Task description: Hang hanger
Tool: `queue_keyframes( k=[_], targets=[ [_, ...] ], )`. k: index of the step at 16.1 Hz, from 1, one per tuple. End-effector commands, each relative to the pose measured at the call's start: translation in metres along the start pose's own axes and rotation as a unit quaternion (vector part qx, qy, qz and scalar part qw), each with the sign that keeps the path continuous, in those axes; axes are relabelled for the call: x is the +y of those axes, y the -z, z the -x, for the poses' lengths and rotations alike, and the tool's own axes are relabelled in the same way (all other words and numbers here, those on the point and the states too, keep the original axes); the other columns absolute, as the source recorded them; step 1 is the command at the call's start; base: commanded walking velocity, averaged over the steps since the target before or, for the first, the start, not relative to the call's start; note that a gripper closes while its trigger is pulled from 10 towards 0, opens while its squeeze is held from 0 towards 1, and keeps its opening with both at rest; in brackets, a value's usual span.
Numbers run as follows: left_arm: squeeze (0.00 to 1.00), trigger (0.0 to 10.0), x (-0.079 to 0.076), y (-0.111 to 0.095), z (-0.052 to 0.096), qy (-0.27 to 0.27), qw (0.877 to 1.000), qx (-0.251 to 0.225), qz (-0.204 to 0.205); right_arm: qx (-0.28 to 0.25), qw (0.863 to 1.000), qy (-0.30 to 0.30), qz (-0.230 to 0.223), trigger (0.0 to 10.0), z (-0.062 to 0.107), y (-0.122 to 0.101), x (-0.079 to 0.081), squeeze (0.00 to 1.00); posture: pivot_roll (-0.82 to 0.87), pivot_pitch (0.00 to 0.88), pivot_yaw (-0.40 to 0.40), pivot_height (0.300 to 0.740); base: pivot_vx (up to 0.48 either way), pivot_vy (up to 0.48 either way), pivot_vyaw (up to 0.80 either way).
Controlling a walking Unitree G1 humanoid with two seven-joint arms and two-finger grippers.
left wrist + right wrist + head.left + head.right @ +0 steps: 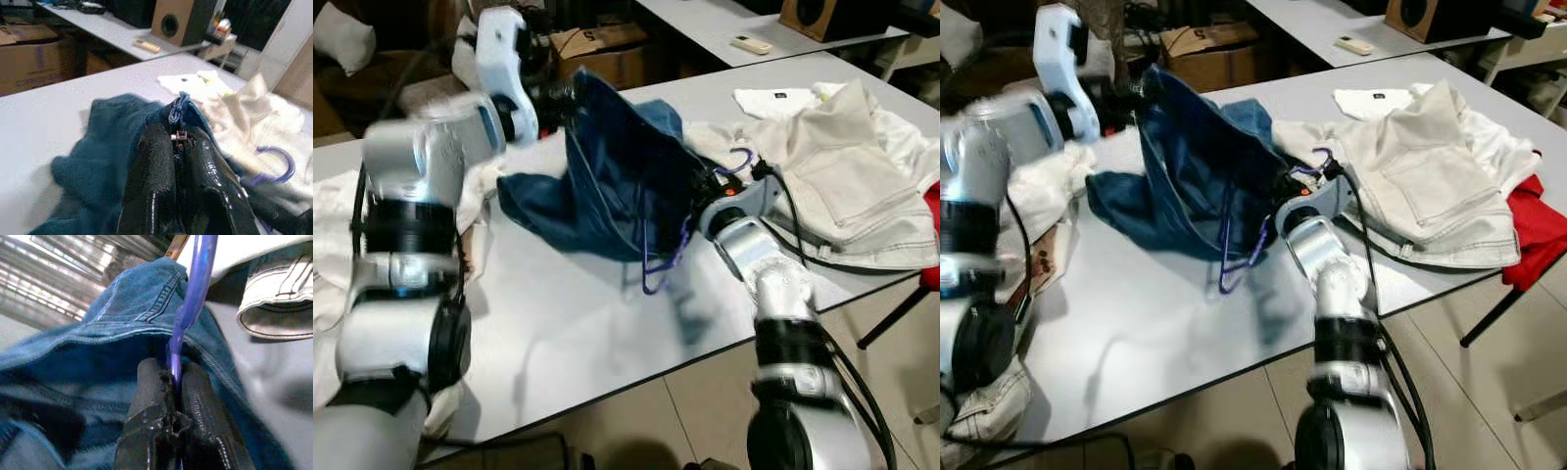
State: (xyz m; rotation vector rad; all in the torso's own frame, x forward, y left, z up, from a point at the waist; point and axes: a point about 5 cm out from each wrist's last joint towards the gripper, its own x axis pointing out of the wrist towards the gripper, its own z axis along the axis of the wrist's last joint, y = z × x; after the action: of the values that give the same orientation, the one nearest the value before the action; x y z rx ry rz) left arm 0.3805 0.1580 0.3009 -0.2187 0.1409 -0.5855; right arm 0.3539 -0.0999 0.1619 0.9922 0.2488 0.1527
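A blue denim garment (617, 171) is held up over the grey table (568, 333). My left gripper (570, 96) is shut on its top edge, and the left wrist view shows the cloth (178, 110) pinched between the black fingers (151, 186). A purple hanger (668, 257) hangs inside the garment, its hook (740, 162) sticking out on the right. My right gripper (703, 188) is shut on the hanger near the hook; the right wrist view shows the purple bar (188, 313) clamped between the fingers (146, 421).
Cream and white clothes (822, 176) are piled on the table's right side, with red cloth (1533, 230) at the right edge. More pale clothes (328, 225) lie at the left. A cardboard box (607, 49) and a second table (754, 20) stand behind.
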Motion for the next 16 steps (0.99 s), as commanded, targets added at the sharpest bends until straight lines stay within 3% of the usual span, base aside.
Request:
queue_keyframes(
  k=[1, 2, 3, 6, 7, 9, 13, 16],
  targets=[
    [0.00, 0.0, -0.009, -0.016, 0.002, 0.041, 0.998, -0.023, 0.034, 0.007, 1.000, 0.008, -0.016, 10.0, 0.003, 0.012, -0.002, 0.00, -0.09, 0.000, 0.092, 0.740, 0.000, 0.000, 0.00],
    [0.00, 0.0, -0.017, -0.021, 0.002, 0.075, 0.995, -0.027, 0.062, -0.004, 0.999, 0.017, -0.036, 10.0, 0.004, 0.010, -0.006, 0.00, -0.10, 0.000, 0.090, 0.740, 0.000, 0.000, 0.00],
    [0.00, 0.0, -0.023, -0.021, 0.002, 0.099, 0.992, -0.020, 0.073, -0.030, 0.997, -0.005, -0.072, 10.0, 0.006, 0.003, 0.000, 0.00, -0.10, 0.000, 0.088, 0.740, 0.000, 0.000, 0.00],
    [0.00, 0.0, -0.031, -0.007, 0.002, 0.126, 0.991, 0.011, 0.053, -0.066, 0.986, -0.056, -0.143, 10.0, 0.007, -0.009, 0.014, 0.00, -0.10, 0.000, 0.087, 0.740, 0.000, 0.000, 0.00],
    [0.00, 0.0, -0.034, 0.006, 0.001, 0.130, 0.990, 0.034, 0.034, -0.073, 0.976, -0.091, -0.182, 10.0, 0.006, -0.012, 0.020, 0.00, -0.10, 0.000, 0.083, 0.740, 0.000, 0.000, 0.00],
    [0.00, 0.0, -0.036, 0.010, 0.002, 0.133, 0.990, 0.042, 0.029, -0.076, 0.966, -0.121, -0.215, 10.0, 0.007, -0.014, 0.023, 0.00, -0.09, 0.000, 0.075, 0.740, 0.000, 0.000, 0.00],
    [0.00, 0.0, -0.044, 0.007, 0.006, 0.157, 0.986, 0.034, 0.045, -0.071, 0.957, -0.145, -0.241, 10.0, 0.004, -0.013, 0.020, 0.00, -0.08, 0.000, 0.068, 0.740, 0.000, 0.000, 0.00],
    [0.00, 0.0, -0.045, 0.017, 0.013, 0.169, 0.984, 0.057, 0.022, -0.113, 0.950, -0.130, -0.261, 10.0, -0.001, -0.024, 0.012, 0.00, -0.07, 0.000, 0.057, 0.740, 0.000, 0.000, 0.00]
  ],
)
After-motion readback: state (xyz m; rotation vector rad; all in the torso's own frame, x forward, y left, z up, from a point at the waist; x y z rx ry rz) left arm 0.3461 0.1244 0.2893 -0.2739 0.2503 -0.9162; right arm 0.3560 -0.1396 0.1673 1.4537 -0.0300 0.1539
